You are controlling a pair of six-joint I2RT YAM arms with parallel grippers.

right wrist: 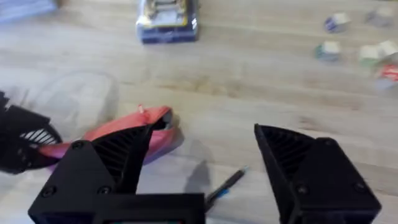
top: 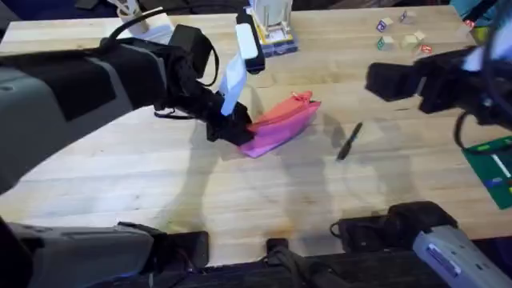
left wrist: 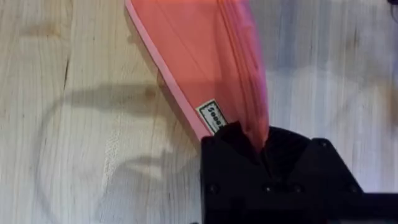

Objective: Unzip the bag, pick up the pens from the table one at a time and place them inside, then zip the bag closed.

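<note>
- Overhead: left fingers [top: 232, 126] pinch the near end of the bag [top: 282, 124], likely anchoring it so the zipper can be pulled.
- Bag lies on the worktop [top: 160, 184], stretching away from those fingers; pull [top: 301, 98] at the far end.
- Right fingers [right wrist: 199, 168] spread wide, hovering empty; pen [right wrist: 225, 185] lies between and beyond them, beside the bag.
- Judgement: unzipping not yet done.

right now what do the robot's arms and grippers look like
Both arms are black with grey link sections. The left gripper is a blocky matte-black housing with visible screws, and a thin black cable loops over that arm. The right gripper has two wide, angular black fingers with ribbed inner faces. A blue and white label sits near the right arm's base.
</note>
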